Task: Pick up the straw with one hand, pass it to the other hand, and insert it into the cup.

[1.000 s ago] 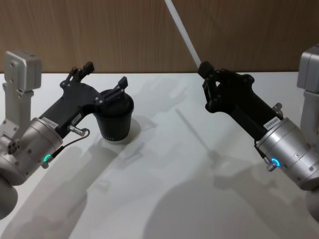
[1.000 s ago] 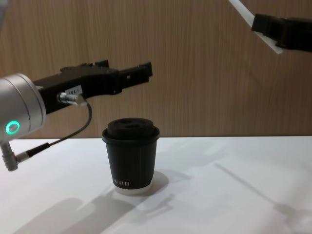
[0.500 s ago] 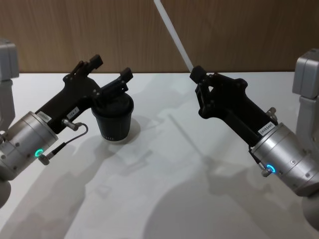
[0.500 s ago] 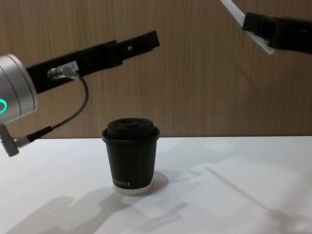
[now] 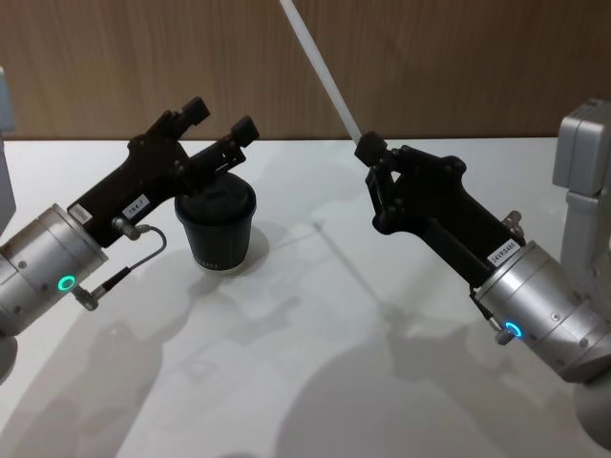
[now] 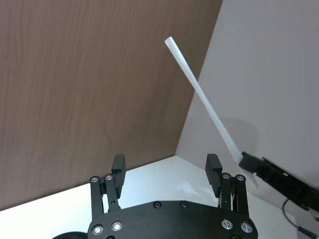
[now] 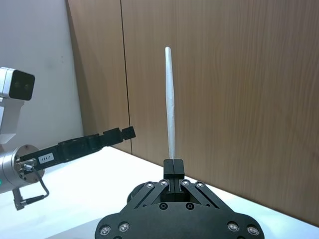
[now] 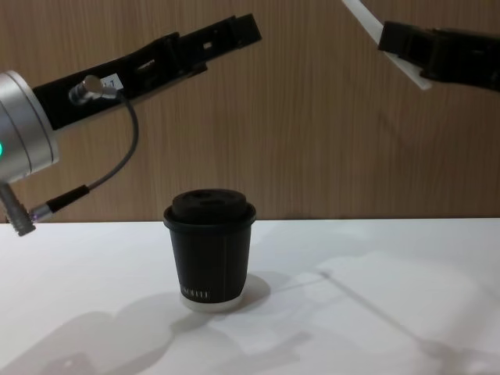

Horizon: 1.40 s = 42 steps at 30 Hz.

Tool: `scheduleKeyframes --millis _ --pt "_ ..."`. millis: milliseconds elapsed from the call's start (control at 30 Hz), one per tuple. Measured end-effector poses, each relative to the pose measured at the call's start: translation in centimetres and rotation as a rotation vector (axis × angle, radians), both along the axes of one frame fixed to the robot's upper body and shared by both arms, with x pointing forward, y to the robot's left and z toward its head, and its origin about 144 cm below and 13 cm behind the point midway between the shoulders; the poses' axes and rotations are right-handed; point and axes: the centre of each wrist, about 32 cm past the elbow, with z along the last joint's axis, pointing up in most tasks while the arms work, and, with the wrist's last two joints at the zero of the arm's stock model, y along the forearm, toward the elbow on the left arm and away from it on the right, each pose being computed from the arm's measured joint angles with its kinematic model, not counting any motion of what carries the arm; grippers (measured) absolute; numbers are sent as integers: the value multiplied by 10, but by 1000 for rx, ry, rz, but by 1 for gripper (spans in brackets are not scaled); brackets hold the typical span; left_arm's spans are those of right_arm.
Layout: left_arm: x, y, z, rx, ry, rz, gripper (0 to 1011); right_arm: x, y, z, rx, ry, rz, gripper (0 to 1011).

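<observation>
The white straw [image 5: 321,69] points up and away, with my right gripper [image 5: 367,149] shut on its lower end, high above the table's middle right. The straw [image 7: 171,107] stands straight out from the shut fingertips [image 7: 173,166]. The black lidded cup [image 5: 217,225] stands upright on the table at the back left. My left gripper [image 5: 221,116] hovers open above the cup, tilted upward, with nothing between its fingers [image 6: 118,165]. In the chest view the left gripper [image 8: 244,28] sits well above the cup [image 8: 209,251], and the right gripper [image 8: 392,36] holds the straw [image 8: 361,13] at the upper right.
The white table [image 5: 315,363] ends at a wooden wall [image 5: 458,57] just behind the cup. A thin dark cable [image 5: 131,265] loops from the left wrist. In the left wrist view the straw [image 6: 204,105] and the far right gripper [image 6: 247,161] lie ahead, off to one side.
My left gripper has risen from a little above the cup's lid to well above it, still open. My right gripper has carried the straw a little leftward, toward the left gripper.
</observation>
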Motion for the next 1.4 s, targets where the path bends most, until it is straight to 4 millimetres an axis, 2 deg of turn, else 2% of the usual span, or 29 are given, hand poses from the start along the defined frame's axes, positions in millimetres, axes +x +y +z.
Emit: scheduleKeyframes --millis 700,1400 --pt "20 -3 7 -61 10 -181 1003 -1 1 0 1 2 6 0" --pt "45 -17 5 -158 8 -332 1003 -1 2 0 1 3 7 0"
